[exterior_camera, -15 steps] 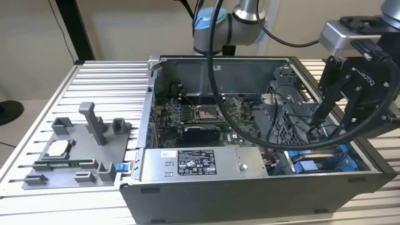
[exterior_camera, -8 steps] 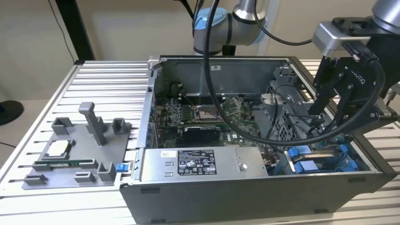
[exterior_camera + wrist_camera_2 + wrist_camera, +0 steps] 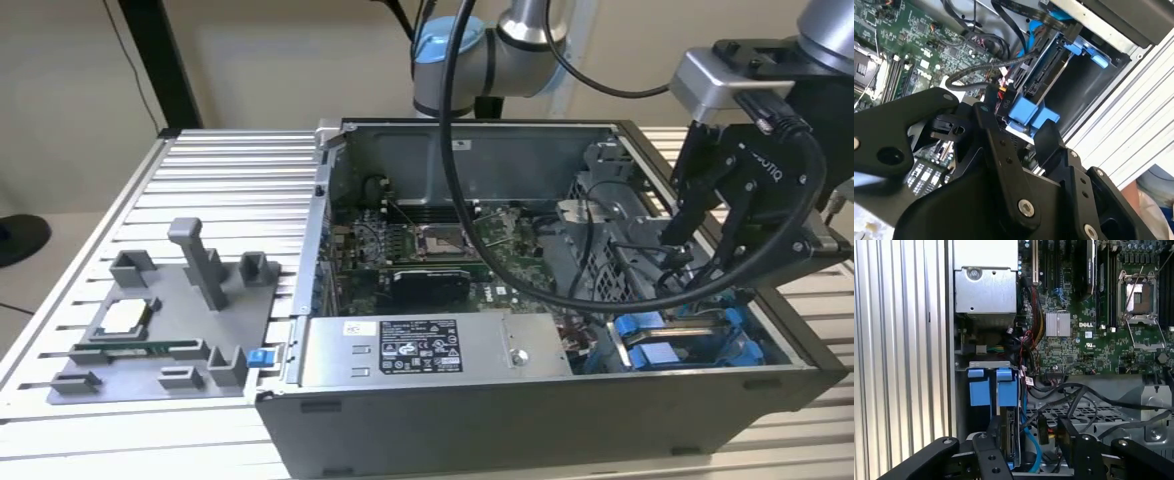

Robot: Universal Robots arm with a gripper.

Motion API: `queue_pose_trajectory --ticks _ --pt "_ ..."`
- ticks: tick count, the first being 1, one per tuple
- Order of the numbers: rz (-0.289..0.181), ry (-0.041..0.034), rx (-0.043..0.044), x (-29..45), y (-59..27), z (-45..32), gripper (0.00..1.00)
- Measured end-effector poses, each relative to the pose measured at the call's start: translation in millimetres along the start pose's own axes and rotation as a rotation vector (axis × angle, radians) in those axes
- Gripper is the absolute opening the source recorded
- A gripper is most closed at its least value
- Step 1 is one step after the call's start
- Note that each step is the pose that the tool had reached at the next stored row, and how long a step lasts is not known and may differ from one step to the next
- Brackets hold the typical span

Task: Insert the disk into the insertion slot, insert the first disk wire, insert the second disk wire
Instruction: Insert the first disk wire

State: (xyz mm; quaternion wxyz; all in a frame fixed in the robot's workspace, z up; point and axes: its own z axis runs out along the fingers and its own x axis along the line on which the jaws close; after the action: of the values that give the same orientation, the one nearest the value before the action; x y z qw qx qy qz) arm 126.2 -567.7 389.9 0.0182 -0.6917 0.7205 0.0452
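Note:
The disk (image 3: 1013, 440) stands on edge inside the insertion slot (image 3: 986, 366), a grey metal bay with blue tabs, at the case's front corner on the exterior view's right (image 3: 661, 350). In the second wrist view the disk's dark edge (image 3: 1046, 75) lies between the blue rails (image 3: 1081, 50). My gripper (image 3: 1029, 440) hangs just over the bay, open, its black fingers (image 3: 991, 445) on either side of the disk's edge. Between them sit a black plug (image 3: 1043, 429) and a thin blue cable (image 3: 1030, 445), neither one gripped. A plug with red and yellow wires (image 3: 1003, 100) lies beside one fingertip.
A grey box with a black-and-white sticker (image 3: 414, 350) fills the case's front. Behind it is the green board (image 3: 427, 250), with loose black cables (image 3: 1089, 395) crossing a perforated plate. A grey fixture with small parts (image 3: 147, 330) rests on the ribbed table at the exterior view's left.

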Motion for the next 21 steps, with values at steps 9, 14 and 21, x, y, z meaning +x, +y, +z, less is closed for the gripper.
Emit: queue_pose_trajectory --ticks 9,14,21 --pt "0.000 0.0002 -0.0045 0.2 -1.4 2.9 1.00" --pt "0.000 0.0002 -0.0045 0.3 -1.4 3.4 1.00" --pt "0.000 -0.0067 -0.0049 0.6 -1.6 5.8 1.00"
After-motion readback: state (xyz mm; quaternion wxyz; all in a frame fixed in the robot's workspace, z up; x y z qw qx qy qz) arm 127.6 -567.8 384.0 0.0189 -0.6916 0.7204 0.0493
